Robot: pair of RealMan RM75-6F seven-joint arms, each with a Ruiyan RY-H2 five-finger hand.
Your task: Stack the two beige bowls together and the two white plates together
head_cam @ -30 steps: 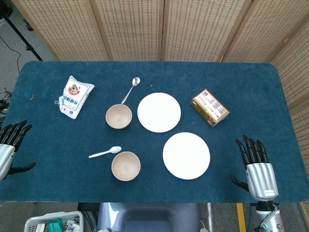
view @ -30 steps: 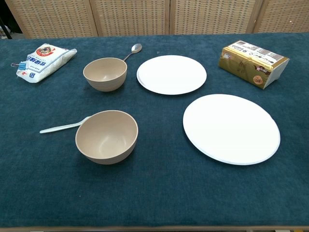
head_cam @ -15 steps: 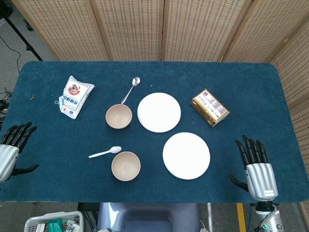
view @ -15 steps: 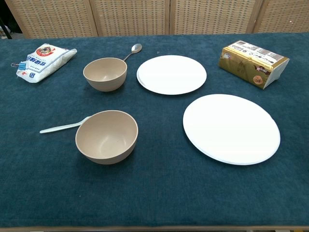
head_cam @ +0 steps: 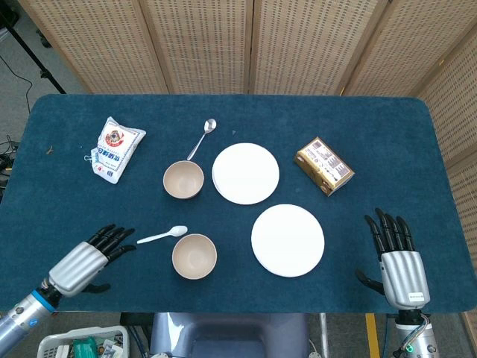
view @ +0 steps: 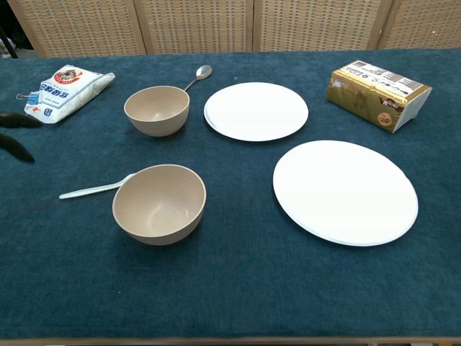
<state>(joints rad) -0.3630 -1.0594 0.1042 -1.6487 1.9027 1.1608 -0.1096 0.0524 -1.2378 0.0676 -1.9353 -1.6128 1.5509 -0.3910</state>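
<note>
Nothing is stacked yet. The near beige round bowl (head_cam: 194, 256) sits upright toward the front of the blue felt-covered table (head_cam: 387, 142), and the far beige round bowl (head_cam: 183, 180) stands well apart behind it. The far white round plate (head_cam: 246, 173) lies just beside that far bowl, and the near white round plate (head_cam: 288, 240) lies in front of it, the two plates close but not touching.

The left hand (head_cam: 88, 259) hovers low over the table to the left of the near bowl, fingers (head_cam: 115, 240) spread and holding nothing. The right hand (head_cam: 395, 259) hangs near the front right corner, fingers straight and apart, also empty.

The likeliest trouble is the white plastic spoon (head_cam: 162, 236), which lies between the left hand and the near bowl, its head close to the rim. A reach straight across would probably sweep the spoon into the bowl or trap it under the fingers. The bowl wall is smooth and rounded, so a shallow pinch on the rim could slip or tip it. At the far bowl, the metal spoon (head_cam: 202, 139) rests just behind it and the far plate is close alongside; a careless set-down might knock either one. The plates lie flat on soft felt, so getting under an edge looks hard, and pushing may only slide a plate toward the gold foil packet (head_cam: 324, 165). The white printed bag (head_cam: 115, 148) lies well clear.
</note>
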